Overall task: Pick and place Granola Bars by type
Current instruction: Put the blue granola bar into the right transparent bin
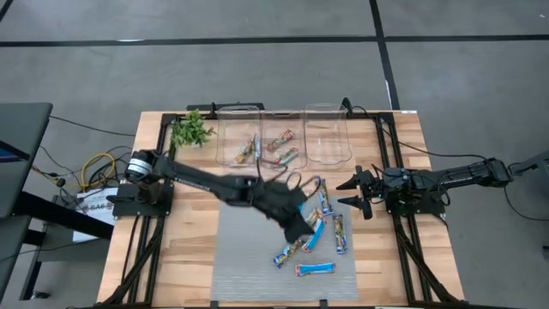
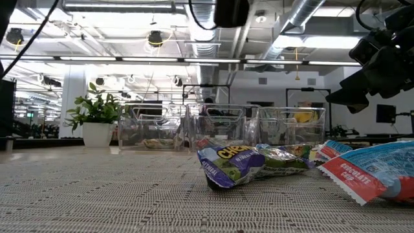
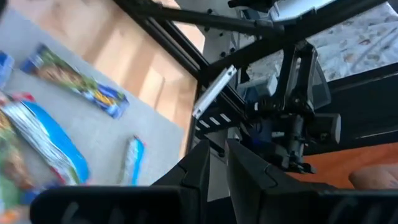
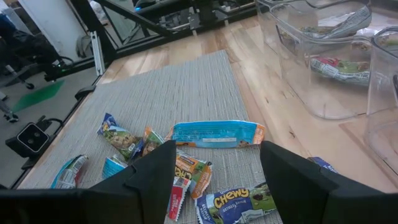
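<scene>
you're in an open industrial lab or office hall: exposed ducts (image 2: pixel 304 26) and strip lights (image 2: pixel 116 59) run overhead, grey carpet tiles (image 1: pixel 257 69) surround the wooden bench (image 1: pixel 171 249), cables (image 1: pixel 94 167) trail off it, and an office chair (image 4: pixel 18 59) stands nearby.

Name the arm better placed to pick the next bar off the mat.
Probably left. Its end effector hangs over the bars on the mat, fingers nearly together. The right end effector waits open at the mat's right edge.
</scene>
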You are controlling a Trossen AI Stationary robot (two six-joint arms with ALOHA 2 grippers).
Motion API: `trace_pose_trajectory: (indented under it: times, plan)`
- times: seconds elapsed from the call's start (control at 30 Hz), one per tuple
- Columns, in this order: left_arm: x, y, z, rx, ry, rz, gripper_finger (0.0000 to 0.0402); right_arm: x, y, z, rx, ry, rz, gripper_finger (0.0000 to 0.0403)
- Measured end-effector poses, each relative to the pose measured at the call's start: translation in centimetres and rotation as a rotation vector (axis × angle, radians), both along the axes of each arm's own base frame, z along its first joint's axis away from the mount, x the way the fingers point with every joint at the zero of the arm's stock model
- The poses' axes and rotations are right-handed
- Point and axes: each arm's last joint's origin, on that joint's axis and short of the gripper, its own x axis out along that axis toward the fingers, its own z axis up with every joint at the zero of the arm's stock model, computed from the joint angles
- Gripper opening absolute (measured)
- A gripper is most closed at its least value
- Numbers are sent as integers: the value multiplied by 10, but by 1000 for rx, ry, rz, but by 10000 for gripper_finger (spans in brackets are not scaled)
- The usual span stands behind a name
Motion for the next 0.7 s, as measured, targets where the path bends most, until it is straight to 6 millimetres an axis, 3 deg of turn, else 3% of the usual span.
trace_pose_trajectory:
  times: [0.17,0.3,0.57,0.7]
  plan:
    - [-10,-36,0,-16,18,-5,43,0,0,0,0,0,0,225]
    - [-16,-52,0,-18,20,-29,43,0,0,0,0,0,0,225]
    - [-18,-56,-2,-18,45,4,43,0,0,0,0,0,0,225]
    - [-23,-51,-16,46,190,105,43,0,0,0,0,0,0,225]
